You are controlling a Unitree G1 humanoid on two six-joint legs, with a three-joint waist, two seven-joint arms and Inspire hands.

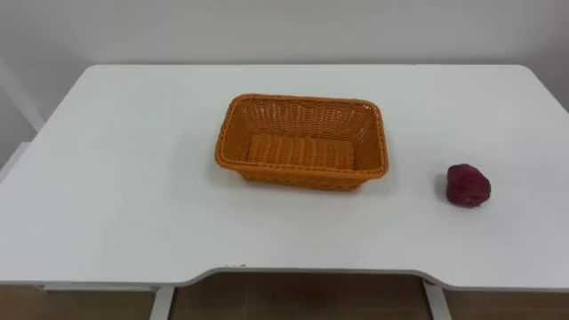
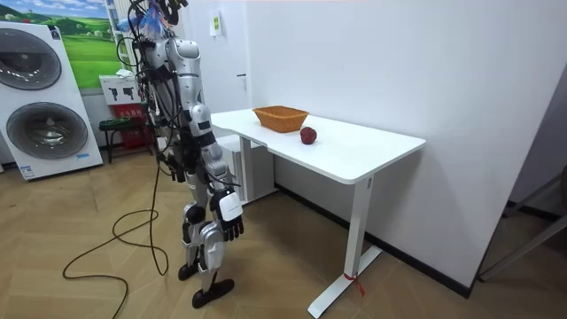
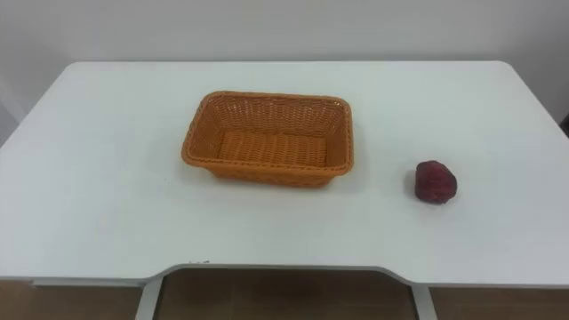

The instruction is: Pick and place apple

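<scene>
Head-camera view of a white table (image 1: 116,196) with a shallow curved cut-out in its near edge. An orange wicker basket (image 1: 298,170) stands on the middle of the table, its long sides parallel to the near edge; it is rectangular, open at the top, and holds nothing. A dark red apple (image 1: 467,185) rests on the table top to the right of the basket, apart from it, about halfway between the basket and the table's right edge and slightly closer to the near edge than the basket's front wall. The apple touches only the table.

In the room view the robot stands upright on a wooden floor at the table's near edge, facing the table. Its right hand (image 2: 232,226) hangs low beside its thigh, below the level of the table top and well apart from the apple; the fingers point downward, loose and relaxed, holding nothing. Two washing machines (image 2: 49,124) stand behind the robot at the room view's left.
</scene>
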